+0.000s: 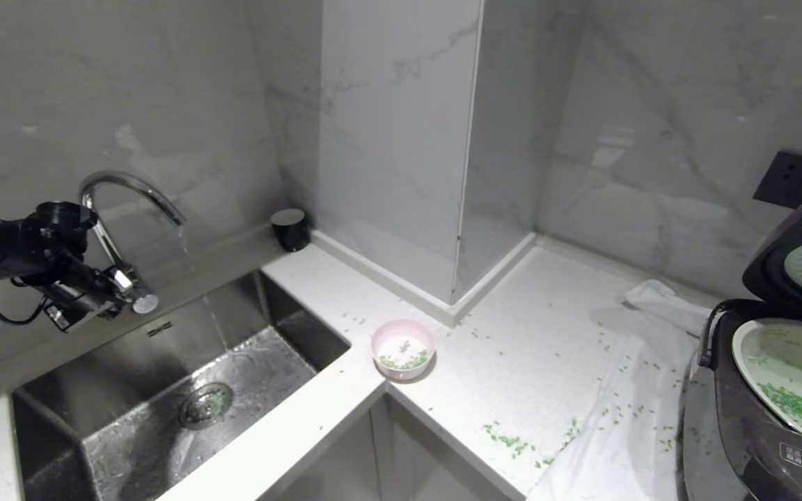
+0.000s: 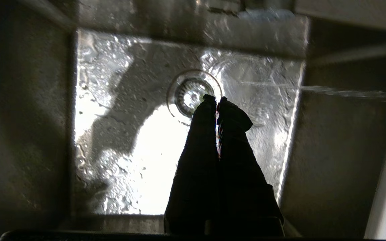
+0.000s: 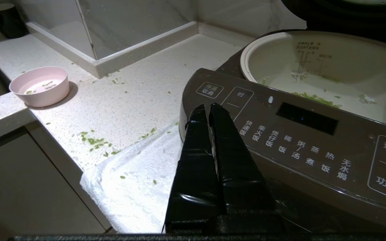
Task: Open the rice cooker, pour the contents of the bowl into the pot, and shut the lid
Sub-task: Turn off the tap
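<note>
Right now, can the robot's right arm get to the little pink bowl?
Probably yes. The right end effector sits shut by the rice cooker, and only open counter with scattered green bits lies between it and the bowl.

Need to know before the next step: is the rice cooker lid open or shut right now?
Open. The lid stands raised behind the rice cooker, its pale underside disc showing, and the pot is exposed with green bits inside.

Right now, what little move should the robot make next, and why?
Probably move the left gripper a little left at the tap. The lid is up, green bits already lie in the pot, yet some remain in the bowl. That gripper is shut and empty by the running tap; the right gripper idles at the cooker.
</note>
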`<state>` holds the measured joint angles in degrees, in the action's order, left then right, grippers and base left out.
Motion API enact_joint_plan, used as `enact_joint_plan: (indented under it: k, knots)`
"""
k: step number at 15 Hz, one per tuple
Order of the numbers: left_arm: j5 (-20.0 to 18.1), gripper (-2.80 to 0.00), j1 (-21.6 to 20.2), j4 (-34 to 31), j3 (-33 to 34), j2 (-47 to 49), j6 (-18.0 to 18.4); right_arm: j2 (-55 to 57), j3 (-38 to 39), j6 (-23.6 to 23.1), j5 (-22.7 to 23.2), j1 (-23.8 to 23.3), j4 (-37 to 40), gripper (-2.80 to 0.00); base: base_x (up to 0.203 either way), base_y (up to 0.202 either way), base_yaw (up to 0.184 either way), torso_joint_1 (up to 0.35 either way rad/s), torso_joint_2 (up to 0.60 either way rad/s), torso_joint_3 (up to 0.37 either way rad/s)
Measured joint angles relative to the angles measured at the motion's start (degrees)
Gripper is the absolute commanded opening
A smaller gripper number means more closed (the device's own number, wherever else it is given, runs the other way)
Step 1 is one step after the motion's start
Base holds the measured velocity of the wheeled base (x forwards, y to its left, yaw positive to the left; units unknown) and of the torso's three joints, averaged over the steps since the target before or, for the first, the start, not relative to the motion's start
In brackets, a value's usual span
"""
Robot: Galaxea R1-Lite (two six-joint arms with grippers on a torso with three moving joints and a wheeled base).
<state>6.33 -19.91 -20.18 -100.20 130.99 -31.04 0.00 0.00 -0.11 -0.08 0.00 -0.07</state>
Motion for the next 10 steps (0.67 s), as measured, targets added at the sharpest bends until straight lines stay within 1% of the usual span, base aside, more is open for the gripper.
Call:
enact_joint_plan:
  k: [6,10]
  knots:
    - [0.17,-2.80,-2.41,-0.10,-6.41,5.22,0.48,0.00,0.00,0.01,0.02,0.00,0.02,-2.80,0.000,0.000,0.000,0.000,0.00,0.000]
    - [0.29,-2.80,-2.85,0.02,-10.29,7.45,0.34,0.00,0.00,-0.02,-0.02,0.00,0.02,-2.80,0.000,0.000,0.000,0.000,0.00,0.000]
